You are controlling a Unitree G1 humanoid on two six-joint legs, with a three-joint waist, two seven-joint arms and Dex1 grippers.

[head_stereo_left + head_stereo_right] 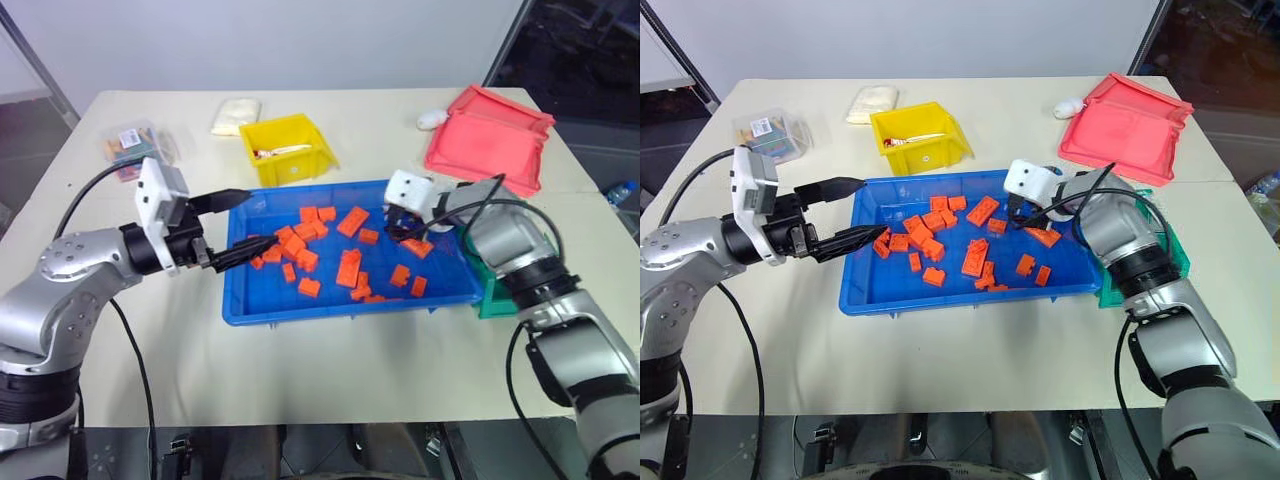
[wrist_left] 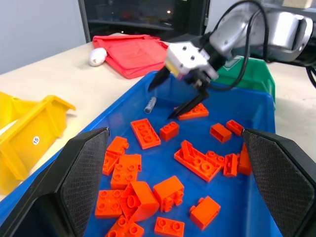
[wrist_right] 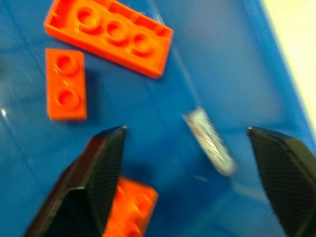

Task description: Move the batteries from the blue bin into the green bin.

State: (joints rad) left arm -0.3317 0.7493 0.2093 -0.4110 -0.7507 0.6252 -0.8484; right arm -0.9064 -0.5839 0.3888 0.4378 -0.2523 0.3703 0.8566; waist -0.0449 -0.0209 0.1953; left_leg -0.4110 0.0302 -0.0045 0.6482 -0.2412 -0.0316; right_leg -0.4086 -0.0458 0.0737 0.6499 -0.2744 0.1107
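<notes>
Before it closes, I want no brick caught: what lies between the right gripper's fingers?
In the right wrist view, one battery lies on the blue bin floor between the open right gripper fingers; bricks sit outside.

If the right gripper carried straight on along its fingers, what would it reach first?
Most likely the battery, lying on the blue bin floor between the open fingers of the right gripper. Depth is unclear; an orange brick sits close beside one finger.

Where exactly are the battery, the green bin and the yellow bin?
battery (image 3: 210,142), right wrist view, middle of its silver body.
green bin (image 2: 252,74), left wrist view, its side wall.
yellow bin (image 1: 300,165), left eye view, its front wall.
</notes>
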